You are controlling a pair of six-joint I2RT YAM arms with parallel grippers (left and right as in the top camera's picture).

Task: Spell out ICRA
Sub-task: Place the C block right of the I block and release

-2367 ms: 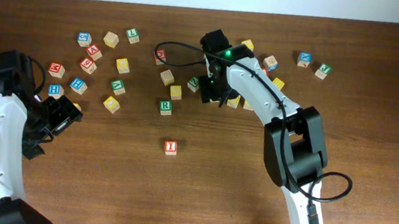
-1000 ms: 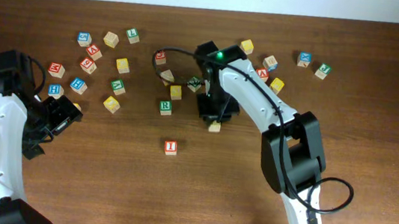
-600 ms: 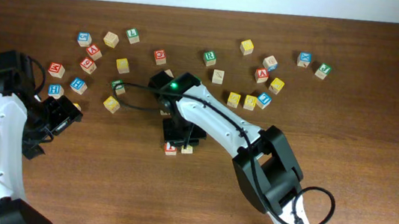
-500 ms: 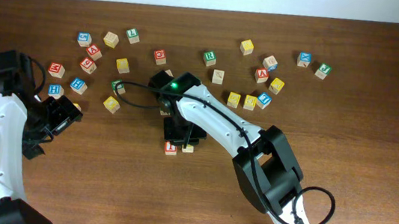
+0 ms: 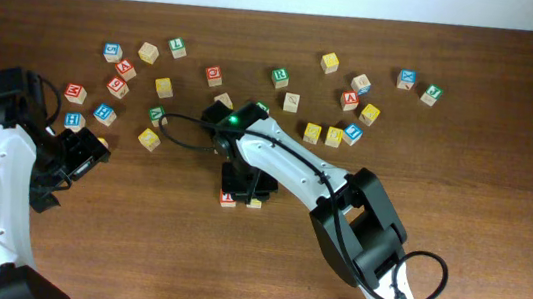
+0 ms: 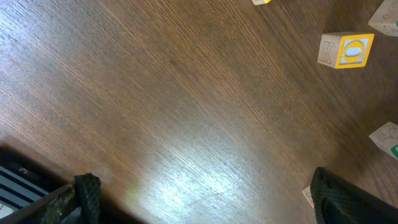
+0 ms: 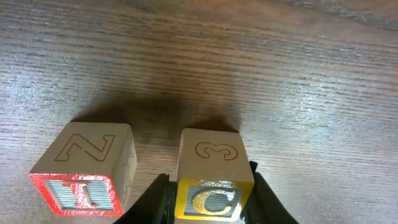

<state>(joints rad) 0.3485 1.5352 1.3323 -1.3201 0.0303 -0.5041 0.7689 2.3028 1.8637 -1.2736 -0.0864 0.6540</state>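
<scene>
Your right claw [image 7: 208, 198] flanks the yellow-faced wooden C cube [image 7: 210, 177] just beside the red-faced wooden I cube [image 7: 87, 168] (squeezing or not, can't tell); your left claw [image 6: 211, 202] gapes wide.

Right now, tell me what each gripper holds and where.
Left gripper: nothing. Right gripper flanks the yellow C cube at its side faces; whether it grips cannot be told.
</scene>
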